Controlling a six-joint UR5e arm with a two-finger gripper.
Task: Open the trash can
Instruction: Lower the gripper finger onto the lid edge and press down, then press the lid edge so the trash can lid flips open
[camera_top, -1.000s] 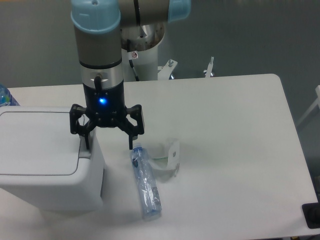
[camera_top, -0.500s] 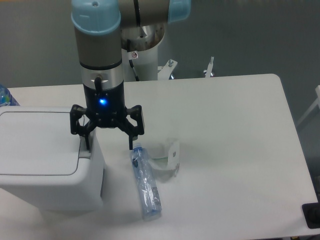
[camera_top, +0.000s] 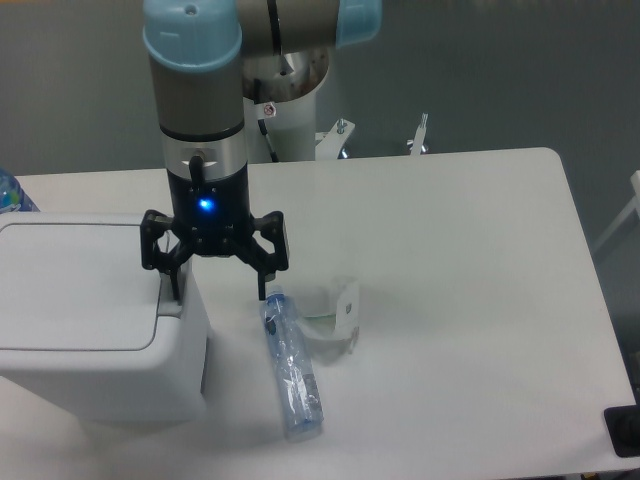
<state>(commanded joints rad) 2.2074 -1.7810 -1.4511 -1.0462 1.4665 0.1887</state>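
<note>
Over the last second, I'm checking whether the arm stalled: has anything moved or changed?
Nothing visibly changed. The claw stays open, one finger at the right edge of the trash can, whose lid is still shut. The clear bottle lies where it did.

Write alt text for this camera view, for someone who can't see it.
A robot arm's gripper, jaws spread open, hangs over the right edge of a closed white trash can on a white table. A clear plastic bottle lies on its side just right of the can.
</note>
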